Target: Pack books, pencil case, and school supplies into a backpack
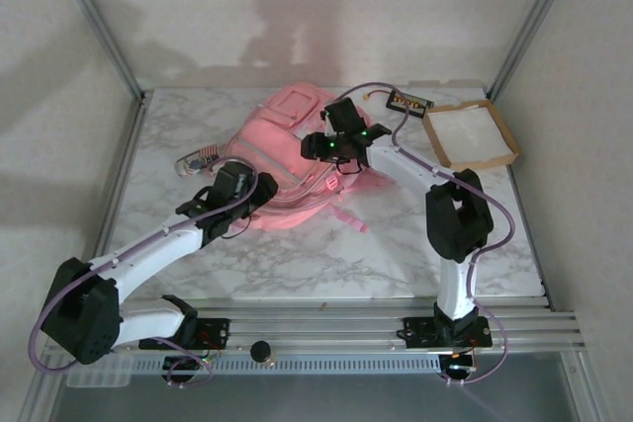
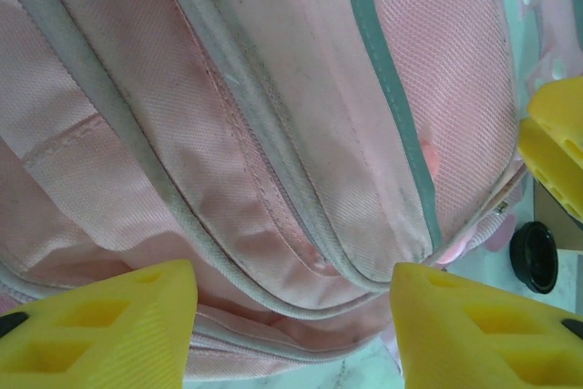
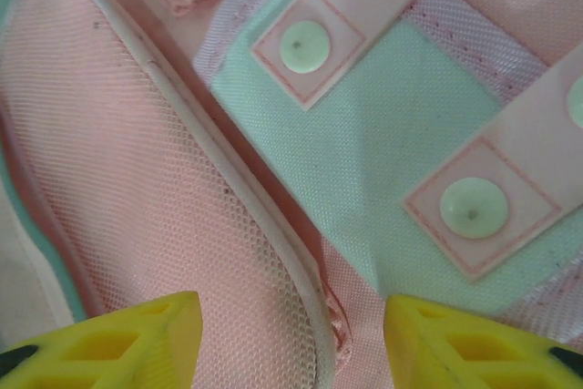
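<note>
The pink backpack [image 1: 287, 135] lies flat in the middle of the table. My left gripper [image 1: 240, 185] hovers at its near-left edge, open, with a grey-piped zip seam [image 2: 273, 179] between the yellow fingers [image 2: 118, 325] and nothing pinched. My right gripper [image 1: 331, 142] is over the pack's right side, also open, above the mesh pocket [image 3: 137, 179] and the pale green patch [image 3: 392, 152] with its snaps. A see-through pencil case [image 1: 198, 159] lies just left of the backpack. A small dark battery pack with orange print lies at the back right.
A brown tray [image 1: 499, 155] with a white inside stands at the back right, beside the right arm's elbow. A pink strap [image 1: 351, 219] trails toward the near edge. Frame posts rise at both back corners.
</note>
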